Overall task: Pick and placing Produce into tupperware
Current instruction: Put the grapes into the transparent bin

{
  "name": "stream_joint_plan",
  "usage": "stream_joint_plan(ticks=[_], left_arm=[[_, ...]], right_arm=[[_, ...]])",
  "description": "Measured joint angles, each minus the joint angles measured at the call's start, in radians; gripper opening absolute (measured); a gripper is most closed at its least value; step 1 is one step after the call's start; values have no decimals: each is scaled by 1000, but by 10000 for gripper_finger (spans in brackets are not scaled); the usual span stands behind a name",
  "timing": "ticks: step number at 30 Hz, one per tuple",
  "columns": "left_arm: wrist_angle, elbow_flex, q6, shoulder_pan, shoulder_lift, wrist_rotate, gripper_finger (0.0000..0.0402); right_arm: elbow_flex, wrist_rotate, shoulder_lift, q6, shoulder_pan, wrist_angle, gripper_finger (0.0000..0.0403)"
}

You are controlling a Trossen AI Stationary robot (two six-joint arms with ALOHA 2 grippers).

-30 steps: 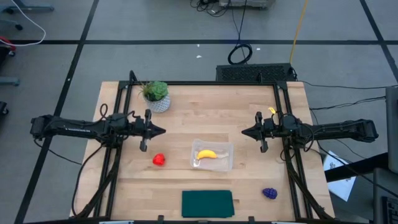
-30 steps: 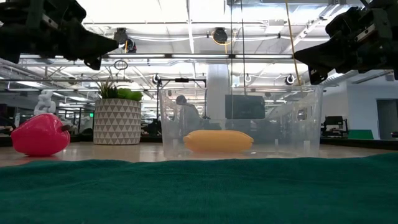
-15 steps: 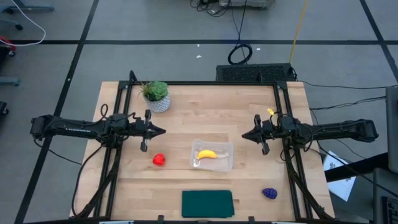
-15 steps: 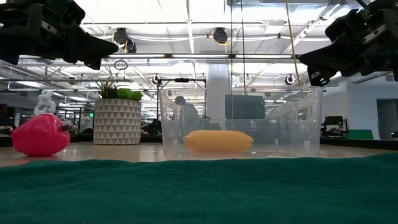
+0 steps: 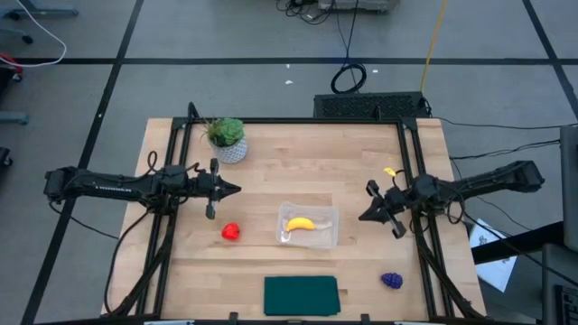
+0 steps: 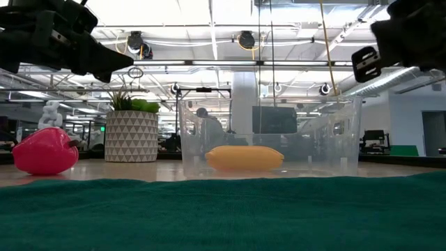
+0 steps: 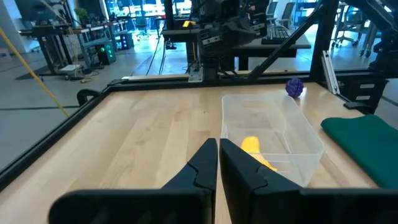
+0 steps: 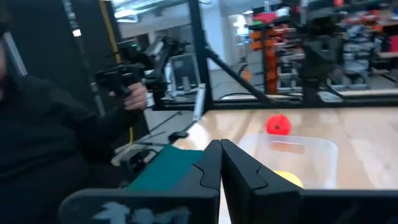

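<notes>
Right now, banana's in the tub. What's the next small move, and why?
Probably swing the shut right gripper toward the purple grape bunch and open it. The curved yellow banana already lies in the clear plastic container; the grapes sit on the right arm's side, the red round fruit nearer the shut left gripper.

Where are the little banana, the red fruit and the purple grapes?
banana [image 5: 300, 224]: high view, middle of its curve, inside the tupperware.
red fruit [image 5: 231, 231]: high view, its centre.
purple grape bunch [image 5: 391, 281]: high view, its centre.
</notes>
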Motion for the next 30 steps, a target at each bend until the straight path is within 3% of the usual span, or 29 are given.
stream_joint_plan(ticks=[17,30], left_arm=[[1,0,-18,0,0,0,24],[2,0,-18,0,0,0,24]], right_arm=[[0,29,1,0,144,4,0],[23,26,1,12,326,3,0]])
